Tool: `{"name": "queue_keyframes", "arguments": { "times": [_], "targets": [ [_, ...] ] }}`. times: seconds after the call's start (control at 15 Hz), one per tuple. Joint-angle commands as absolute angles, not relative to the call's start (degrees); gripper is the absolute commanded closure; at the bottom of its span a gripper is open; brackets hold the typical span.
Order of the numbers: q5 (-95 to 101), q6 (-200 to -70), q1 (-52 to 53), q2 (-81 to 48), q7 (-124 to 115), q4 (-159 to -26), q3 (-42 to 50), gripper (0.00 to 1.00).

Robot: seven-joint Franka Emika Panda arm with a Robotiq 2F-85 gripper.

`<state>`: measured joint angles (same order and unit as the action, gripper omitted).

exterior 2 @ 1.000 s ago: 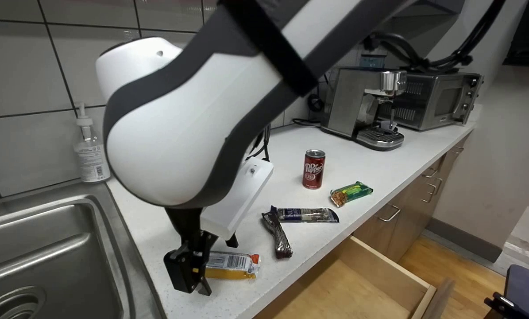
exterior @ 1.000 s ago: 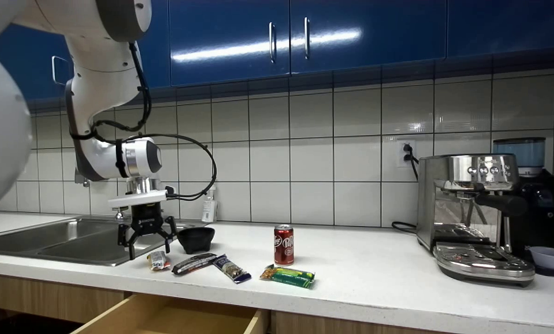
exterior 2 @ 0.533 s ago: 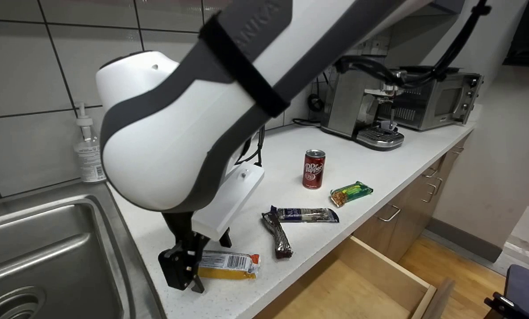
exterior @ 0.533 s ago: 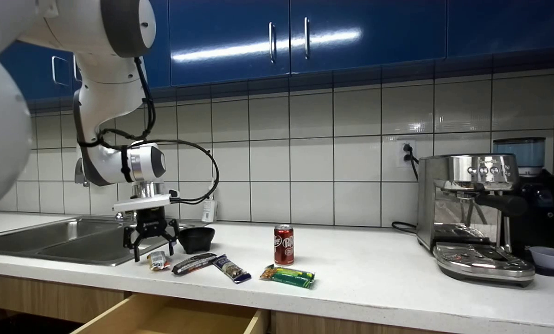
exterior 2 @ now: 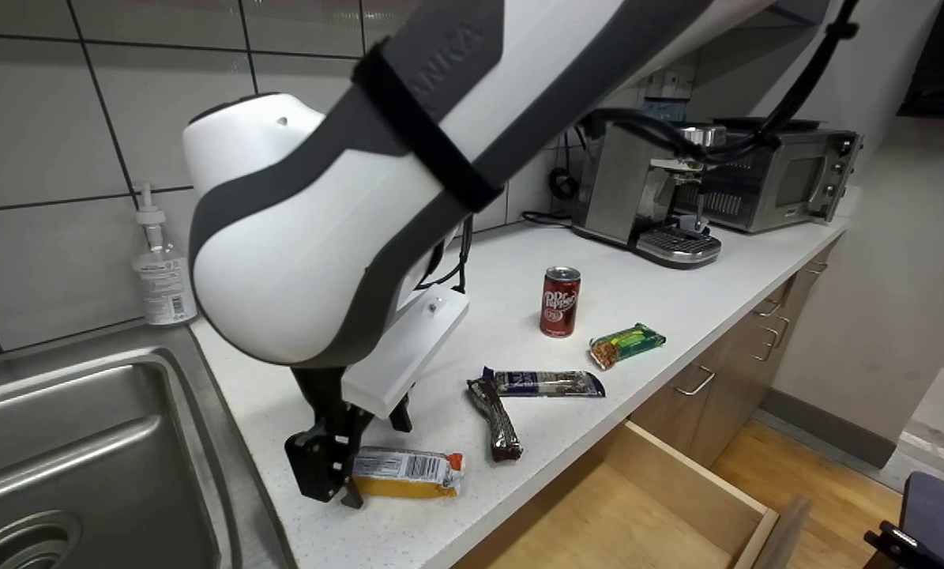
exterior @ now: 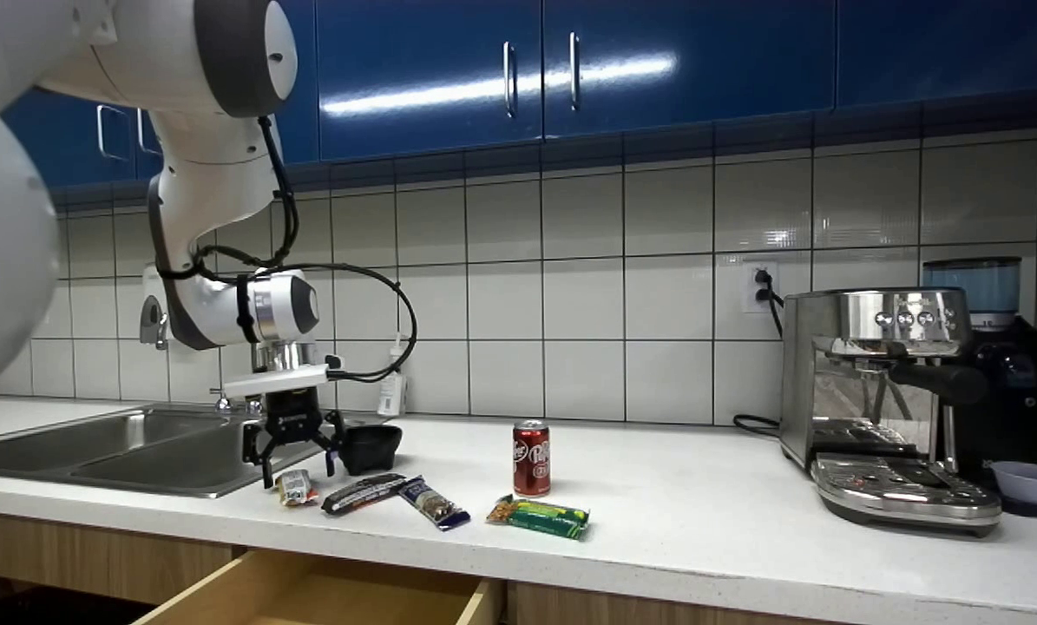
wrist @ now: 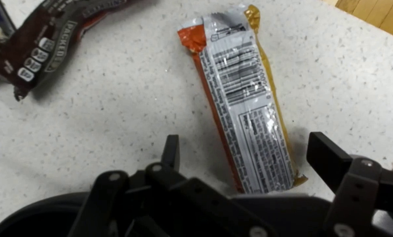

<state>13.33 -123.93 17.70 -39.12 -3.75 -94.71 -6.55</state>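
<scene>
My gripper point(wrist: 244, 144) stands open over a snack bar point(wrist: 245, 98) in a silver, orange and yellow wrapper. In the wrist view its black fingers point(wrist: 328, 154) are spread either side of the bar's near end, with gaps on both sides. The bar lies flat on the counter, also seen in an exterior view point(exterior 2: 412, 474). Beside it rests a dark brown bar point(wrist: 48, 42), touching or nearly touching a blue-wrapped bar point(exterior: 434, 503). A black bowl point(exterior: 369, 449) stands just behind the gripper in an exterior view.
A red can point(exterior: 532, 460) stands upright near a green snack packet point(exterior: 540, 517). A steel sink point(exterior 2: 84, 458) borders the counter beside the arm. Below the counter edge a wooden drawer point(exterior 2: 677, 506) is pulled out. Farther along is a coffee machine point(exterior: 874, 408), and a soap bottle point(exterior 2: 162, 276) stands by the sink.
My gripper has shifted slightly over the counter, away from the sink in an exterior view, and now sits closer around the silver bar. Its jaws stay open; the objects have not moved.
</scene>
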Motion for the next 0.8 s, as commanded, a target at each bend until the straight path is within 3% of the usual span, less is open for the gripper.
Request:
{"name": "queue_keyframes", "arguments": {
  "times": [0.0, 0.13, 0.6, 0.73],
  "targets": [
    [12.8, -123.2, 17.2, -39.6, -2.2, -93.2, -6.6, 0.26],
    [12.8, -123.3, 17.1, -39.5, -2.1, -93.4, -6.6, 0.29],
    [12.9, -123.2, 17.1, -38.5, -1.9, -93.8, -6.7, 0.81],
    [13.0, -123.3, 17.1, -37.9, -2.0, -94.3, -6.6, 0.81]
  ]
}}
